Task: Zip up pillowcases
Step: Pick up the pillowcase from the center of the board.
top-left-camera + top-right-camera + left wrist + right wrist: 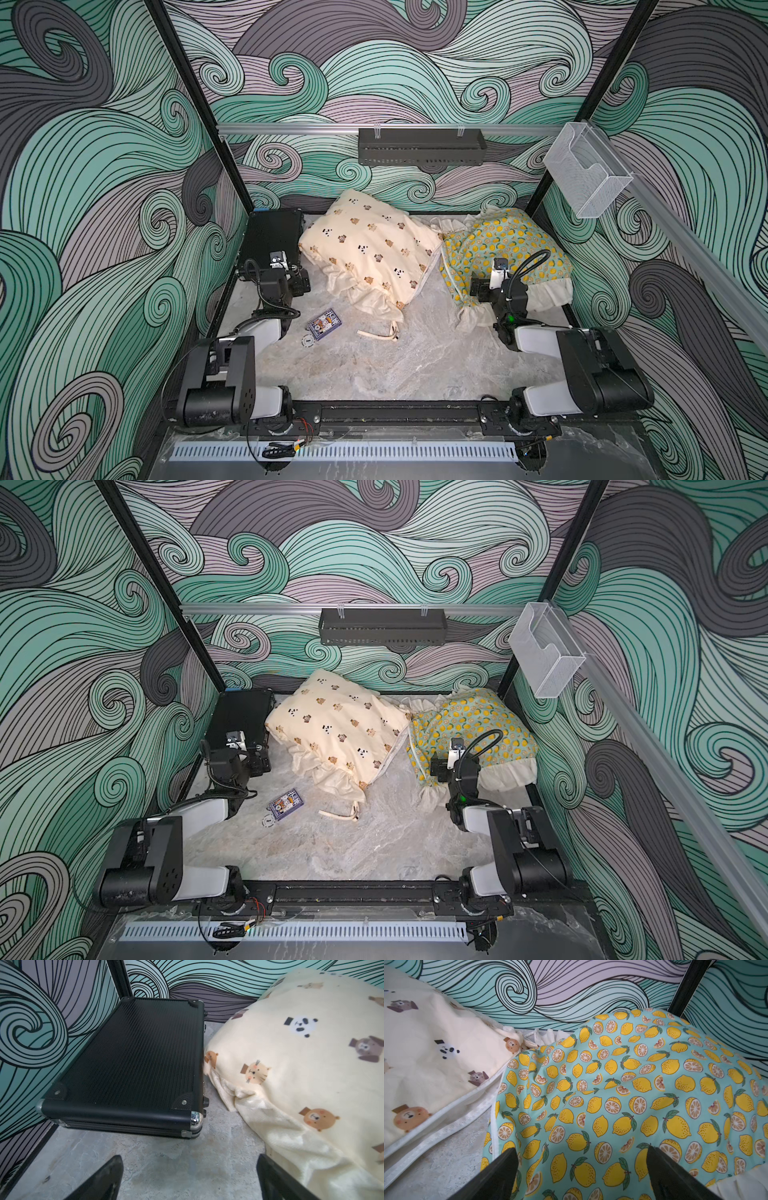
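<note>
Both sets of jaws gape, empty: my left gripper (189,1159) over bare table (415,365) by the case (128,1059), right gripper (581,1149) above the lemon pillow (633,1095), far right corner. Just beside it, the cream pillow (370,245), zipper (446,1126) open. I'd pin fabric with one, find the pull, draw straight.

swirl-patterned walls (104,166), marbled floor (374,365)
</note>
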Controlling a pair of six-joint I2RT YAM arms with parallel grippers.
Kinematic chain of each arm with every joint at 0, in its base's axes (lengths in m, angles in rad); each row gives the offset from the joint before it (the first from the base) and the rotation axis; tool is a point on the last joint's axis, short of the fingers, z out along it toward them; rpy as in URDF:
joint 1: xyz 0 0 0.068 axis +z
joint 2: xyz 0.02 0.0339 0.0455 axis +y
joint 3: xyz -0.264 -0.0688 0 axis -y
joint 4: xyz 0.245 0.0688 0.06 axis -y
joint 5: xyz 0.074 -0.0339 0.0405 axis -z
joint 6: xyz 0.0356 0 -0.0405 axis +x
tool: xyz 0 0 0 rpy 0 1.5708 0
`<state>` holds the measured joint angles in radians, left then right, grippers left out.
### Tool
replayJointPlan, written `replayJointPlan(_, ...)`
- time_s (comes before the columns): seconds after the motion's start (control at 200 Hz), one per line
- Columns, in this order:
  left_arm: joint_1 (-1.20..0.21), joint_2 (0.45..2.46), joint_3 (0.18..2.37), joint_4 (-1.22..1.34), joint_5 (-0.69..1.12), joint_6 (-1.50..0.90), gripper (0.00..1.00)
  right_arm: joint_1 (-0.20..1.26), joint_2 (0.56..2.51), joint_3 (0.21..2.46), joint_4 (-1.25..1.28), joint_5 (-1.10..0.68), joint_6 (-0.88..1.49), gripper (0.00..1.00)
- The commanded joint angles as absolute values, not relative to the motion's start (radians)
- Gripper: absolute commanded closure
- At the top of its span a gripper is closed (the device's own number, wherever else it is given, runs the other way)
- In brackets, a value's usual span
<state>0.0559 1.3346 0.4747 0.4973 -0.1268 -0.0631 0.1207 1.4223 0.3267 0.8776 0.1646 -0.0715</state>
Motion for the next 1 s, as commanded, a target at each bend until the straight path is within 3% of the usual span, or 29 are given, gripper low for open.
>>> replayJointPlan(0.0, 0.055, 1.262, 0.534, 0.394, -0.099, -0.071, 0.02, 0.129, 1.38, 0.299, 0.915, 0.214, -0.086, 0.0)
replayJointPlan(0.235, 0.055, 1.08, 0.523, 0.268, -0.06, -0.179, 0.01, 0.123, 1.156, 0.387, 0.562, 0.255, 0.06, 0.0)
replayJointPlan(0.465, 0.055, 0.918, 0.562, 0.1, -0.102, -0.422, 0.02, 0.111, 1.034, 0.504, 0.232, 0.122, 0.304, 0.0)
replayJointPlan(0.545, 0.057, 0.897, 0.57, 0.051, -0.116, -0.508, 0.01, 0.1, 1.003, 0.499, 0.225, 0.008, 0.335, 0.0)
replayJointPlan(0.64, 0.058, 0.879, 0.565, 0.029, -0.134, -0.586, 0.01, 0.087, 0.953, 0.454, 0.224, 0.041, 0.503, 0.0)
replayJointPlan(0.711, 0.062, 0.872, 0.567, -0.034, -0.186, -0.68, 0.01, 0.066, 0.916, 0.439, 0.207, -0.033, 0.543, 0.0)
replayJointPlan(0.996, 0.036, 0.877, 0.604, -0.126, 0.133, -0.729, 0.01, 0.14, 0.91, 0.43, 0.081, -0.157, 0.567, 0.0)
